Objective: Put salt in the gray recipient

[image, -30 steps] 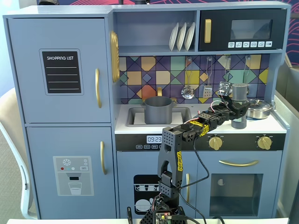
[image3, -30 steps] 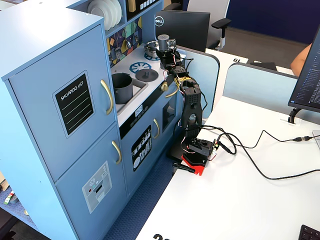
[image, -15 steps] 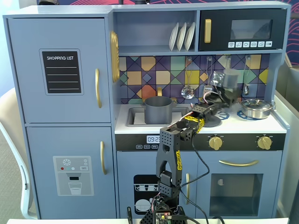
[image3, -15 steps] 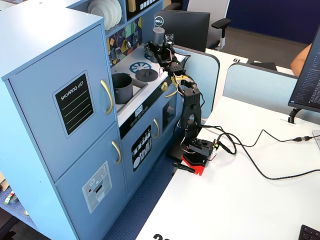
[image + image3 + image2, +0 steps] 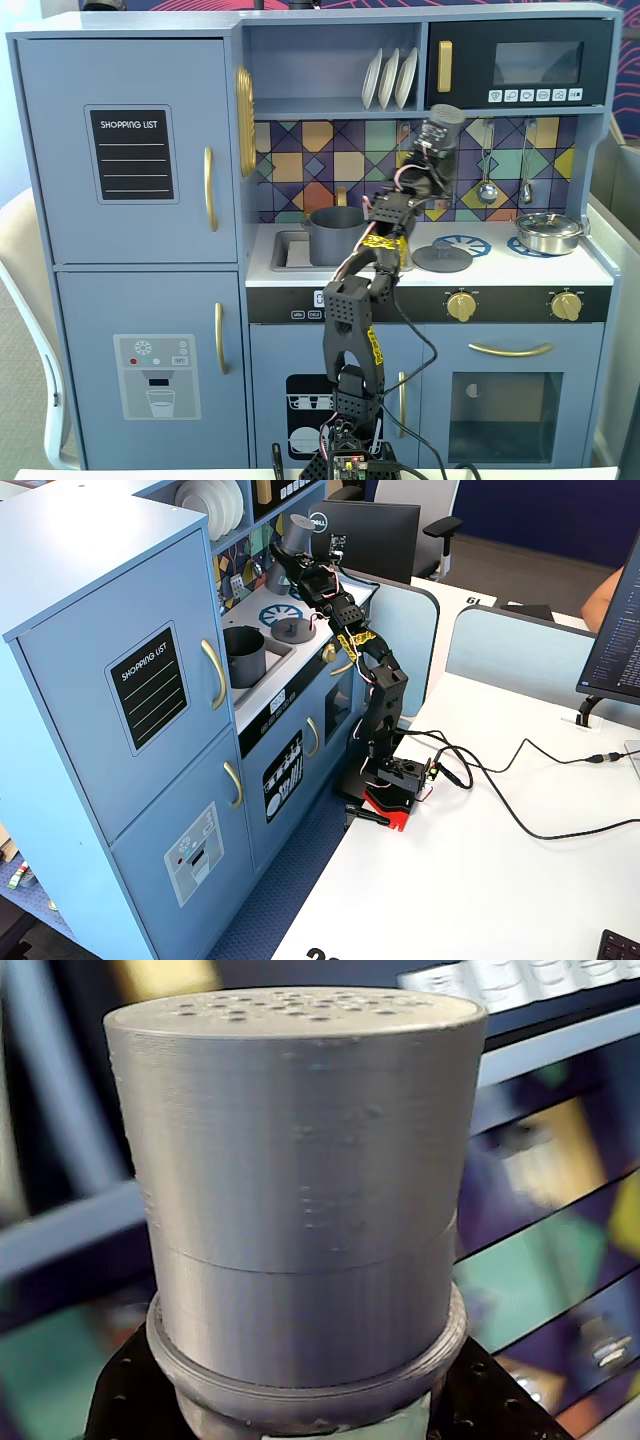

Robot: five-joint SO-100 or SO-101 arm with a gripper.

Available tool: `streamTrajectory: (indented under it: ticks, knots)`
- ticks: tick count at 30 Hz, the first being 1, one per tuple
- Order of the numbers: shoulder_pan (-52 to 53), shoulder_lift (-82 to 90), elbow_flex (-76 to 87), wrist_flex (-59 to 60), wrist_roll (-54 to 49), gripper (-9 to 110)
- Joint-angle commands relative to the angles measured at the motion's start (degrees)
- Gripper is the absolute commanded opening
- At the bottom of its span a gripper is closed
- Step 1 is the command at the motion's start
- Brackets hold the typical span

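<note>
A grey salt shaker [image 5: 300, 1190] with small holes in its top fills the wrist view. My gripper [image 5: 436, 140] is shut on the salt shaker [image 5: 445, 122] and holds it up in the air, above the toy kitchen's counter and to the right of the grey pot [image 5: 336, 233]. The grey pot stands in the sink area, open at the top. In a fixed view from the side the shaker [image 5: 296, 535] is raised near the shelf, and the pot [image 5: 243, 656] is lower and to the left. Black fingers [image 5: 125, 1400] grip the shaker's base.
A dark pot lid [image 5: 442, 259] lies on the counter right of the pot. A steel pan [image 5: 548, 232] sits on the right burner. Utensils [image 5: 487, 190] hang on the tiled back wall. White plates [image 5: 390, 78] stand on the shelf above.
</note>
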Motion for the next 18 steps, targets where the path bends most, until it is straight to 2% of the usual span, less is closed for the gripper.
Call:
streamTrajectory:
  ticks: [1,8,18]
  knots:
    - [-6.5,8.9,-4.0,4.5,9.5,0]
    - [-16.3,14.0,3.0,3.1,16.3,0]
    - [-26.7,14.2,9.1,-2.1,17.1,0]
